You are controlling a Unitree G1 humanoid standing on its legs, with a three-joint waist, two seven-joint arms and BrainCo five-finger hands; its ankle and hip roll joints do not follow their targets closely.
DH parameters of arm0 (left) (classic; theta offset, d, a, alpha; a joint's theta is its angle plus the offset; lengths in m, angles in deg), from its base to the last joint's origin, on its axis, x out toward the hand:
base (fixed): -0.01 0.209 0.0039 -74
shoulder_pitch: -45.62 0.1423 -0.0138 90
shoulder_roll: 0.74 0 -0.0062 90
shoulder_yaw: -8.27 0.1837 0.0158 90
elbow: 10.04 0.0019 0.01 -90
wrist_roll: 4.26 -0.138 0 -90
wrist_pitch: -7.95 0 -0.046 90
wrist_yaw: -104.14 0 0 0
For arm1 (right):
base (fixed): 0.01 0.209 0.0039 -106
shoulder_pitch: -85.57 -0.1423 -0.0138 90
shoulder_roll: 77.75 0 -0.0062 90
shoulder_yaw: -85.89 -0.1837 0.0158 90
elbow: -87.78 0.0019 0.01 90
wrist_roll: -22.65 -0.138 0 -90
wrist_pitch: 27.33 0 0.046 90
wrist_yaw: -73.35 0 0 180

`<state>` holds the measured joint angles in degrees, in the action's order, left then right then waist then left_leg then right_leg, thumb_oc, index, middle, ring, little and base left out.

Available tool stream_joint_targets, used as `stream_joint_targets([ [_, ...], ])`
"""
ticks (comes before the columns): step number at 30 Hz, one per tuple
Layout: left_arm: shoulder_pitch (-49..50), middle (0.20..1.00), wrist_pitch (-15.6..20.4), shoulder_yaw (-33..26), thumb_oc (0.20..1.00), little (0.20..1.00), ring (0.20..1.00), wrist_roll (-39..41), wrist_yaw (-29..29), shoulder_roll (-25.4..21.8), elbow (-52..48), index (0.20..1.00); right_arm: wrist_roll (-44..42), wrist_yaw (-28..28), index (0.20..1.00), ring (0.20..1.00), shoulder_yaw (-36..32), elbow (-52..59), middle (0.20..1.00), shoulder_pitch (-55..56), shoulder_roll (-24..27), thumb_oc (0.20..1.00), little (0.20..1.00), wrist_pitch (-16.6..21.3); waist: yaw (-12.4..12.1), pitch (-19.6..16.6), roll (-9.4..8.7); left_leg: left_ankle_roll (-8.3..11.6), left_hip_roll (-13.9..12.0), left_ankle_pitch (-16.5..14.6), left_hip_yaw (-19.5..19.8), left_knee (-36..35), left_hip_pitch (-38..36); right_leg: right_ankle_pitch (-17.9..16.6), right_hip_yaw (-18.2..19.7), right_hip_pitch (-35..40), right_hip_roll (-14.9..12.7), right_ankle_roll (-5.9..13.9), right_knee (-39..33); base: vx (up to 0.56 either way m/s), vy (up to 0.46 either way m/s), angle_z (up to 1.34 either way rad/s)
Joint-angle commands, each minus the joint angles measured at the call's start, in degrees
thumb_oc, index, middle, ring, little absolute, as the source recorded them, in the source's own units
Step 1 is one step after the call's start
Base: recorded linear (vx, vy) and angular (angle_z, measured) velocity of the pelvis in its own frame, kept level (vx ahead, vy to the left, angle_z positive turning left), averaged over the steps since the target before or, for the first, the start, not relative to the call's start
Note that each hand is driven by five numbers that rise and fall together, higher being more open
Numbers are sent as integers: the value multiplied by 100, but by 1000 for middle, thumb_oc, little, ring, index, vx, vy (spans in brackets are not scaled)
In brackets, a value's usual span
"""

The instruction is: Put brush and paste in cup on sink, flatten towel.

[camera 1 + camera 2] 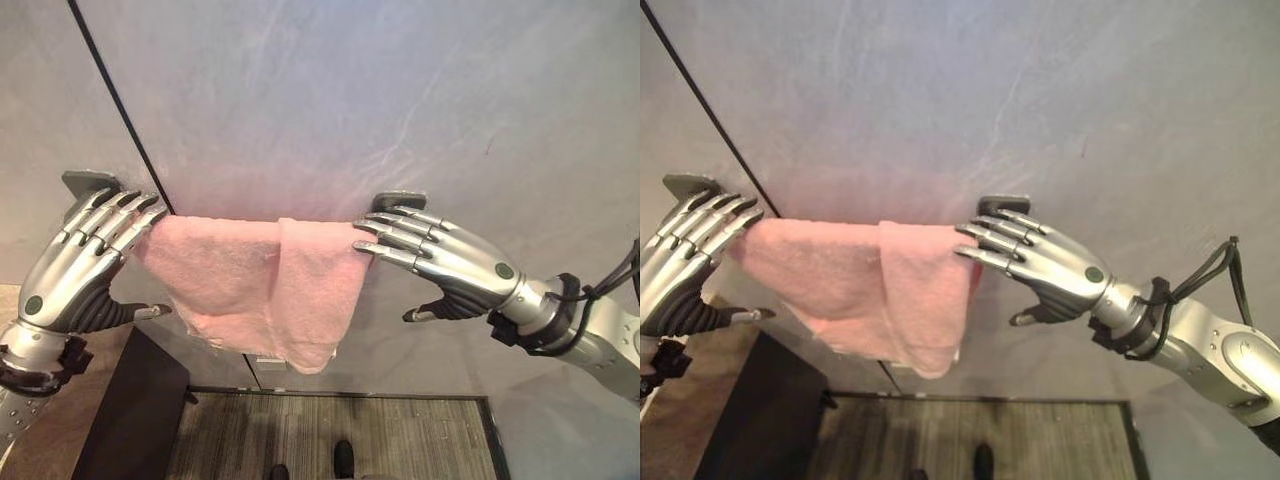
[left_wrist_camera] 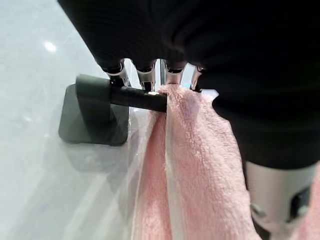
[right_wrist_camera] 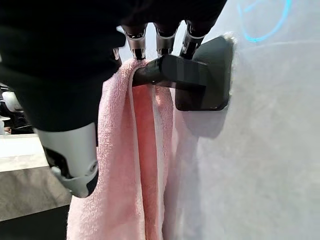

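Grey wall panel [image 1: 400,90], smooth, with a dark seam running down its left part; floor below.

Towel bar [image 2: 135,97] — dark, wall-mounted, with a square bracket at each end: left bracket [image 2: 92,115], right bracket [image 3: 207,75].

Towel [image 1: 250,280] — pink terry, draped over the bar between the brackets. Left part hangs in one layer; right part is doubled over, a fold running down near the middle, lower edge uneven. Not yet flat.

Left hand [image 1: 75,265] — at the towel's left end by the bracket, fingers straight and spread, tips resting on the cloth at the bar, thumb free beneath. Nothing clamped.

Right hand [image 1: 450,260] — at the towel's right end by the other bracket, fingers likewise straight, tips against the cloth's edge at the bar, thumb hanging clear. Nothing clamped.

Brush, paste, cup: not catalogued here.

Step in hand, as judged: spreading the towel. To do it well, the doubled right part likely needs drawing outward along the bar toward the right bracket while the left end is steadied — light, even pressure, so the cloth slides rather than bunches or slips off the bar.
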<state>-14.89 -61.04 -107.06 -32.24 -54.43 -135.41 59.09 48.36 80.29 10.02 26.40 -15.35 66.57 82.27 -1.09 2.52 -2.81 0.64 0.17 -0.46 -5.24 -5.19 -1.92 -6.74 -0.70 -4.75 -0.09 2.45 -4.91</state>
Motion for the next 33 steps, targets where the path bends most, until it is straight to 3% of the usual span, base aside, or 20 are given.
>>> stream_joint_targets([
  [1,718,1000,-451,-240,1000,1000,1000,-100,-313,-129,878,1000,156,-417,1000,1000,-18,-600,1000,510,180,1000,1000,-262,-41,2,-187,159,-126,116,53,57,190,400,12,423,-842,796,151,0,0,0],
  [13,904,1000,-629,-373,1000,1000,1000,-186,-471,112,1077,1000,-367,-515,1000,1000,-1170,-314,1000,1451,66,1000,1000,-284,-5,-67,-141,166,-141,101,66,58,139,462,-21,498,-816,766,149,6,-3,1],
  [19,491,1000,-685,-47,1000,1000,1000,-39,-416,308,1120,1000,-357,-551,1000,1000,-746,-450,1000,1109,-144,1000,1000,-367,-49,-73,-130,174,-156,42,79,42,95,507,-14,525,-812,755,145,0,-3,-1],
  [22,59,1000,-634,301,1000,1000,1000,409,-328,827,1065,1000,-298,-502,1000,1000,-511,-492,1000,863,-413,1000,1000,-407,-46,-97,-132,173,-151,44,89,41,86,517,-21,557,-810,751,144,12,-2,0],
  [23,-114,1000,-591,434,1000,1000,1000,716,-292,1137,1042,1000,-312,-471,1000,1000,-500,-448,1000,839,-541,1000,1000,-413,-45,-112,-144,172,-151,47,94,38,81,517,-21,559,-809,748,143,-54,-19,1],
  [24,-476,1000,-510,691,1000,1000,1000,1646,-43,1932,1063,1000,-366,-288,1000,1000,-668,-328,1000,933,-909,1000,1000,-446,-28,-122,-133,172,-158,124,106,38,127,473,-34,524,-811,734,161,0,0,0],
  [27,-850,1000,-424,1092,1000,1000,1000,2324,113,2669,1026,1000,-694,-58,1000,1000,-897,-251,1000,1169,-1687,1000,1000,-459,31,-184,-130,172,-179,92,144,26,128,514,-65,539,-808,719,164,-31,-23,6],
  [28,-869,1000,-420,1106,1000,1000,1000,2333,110,2659,1031,1000,-703,-66,1000,1000,-940,-233,1000,1200,-1688,1000,1000,-458,20,-167,-132,171,-179,149,147,27,153,476,-72,511,-807,712,180,-29,-31,20],
  [29,-1191,1000,-319,1386,1000,1000,1000,2627,198,2992,994,1000,-880,78,1000,1000,-713,-263,1000,1058,-2460,1000,1000,-471,30,-172,-121,168,-192,170,179,19,182,491,-90,501,-791,695,211,-36,-31,21],
  [31,-1457,1000,-195,1663,1000,1000,1000,2894,262,3214,804,1000,-878,340,1000,1000,-484,-563,1000,980,-3028,1000,1000,-504,30,-179,-96,169,-196,142,234,19,200,524,-117,507,-793,682,223,-16,-28,11],
  [33,-1536,1000,-140,1656,1000,1000,1000,2967,319,3284,770,1000,-963,425,1000,1000,-492,-613,1000,977,-3223,1000,1000,-487,30,-162,-86,170,-199,158,263,19,228,525,-131,493,-791,671,234,-61,-17,2],
])
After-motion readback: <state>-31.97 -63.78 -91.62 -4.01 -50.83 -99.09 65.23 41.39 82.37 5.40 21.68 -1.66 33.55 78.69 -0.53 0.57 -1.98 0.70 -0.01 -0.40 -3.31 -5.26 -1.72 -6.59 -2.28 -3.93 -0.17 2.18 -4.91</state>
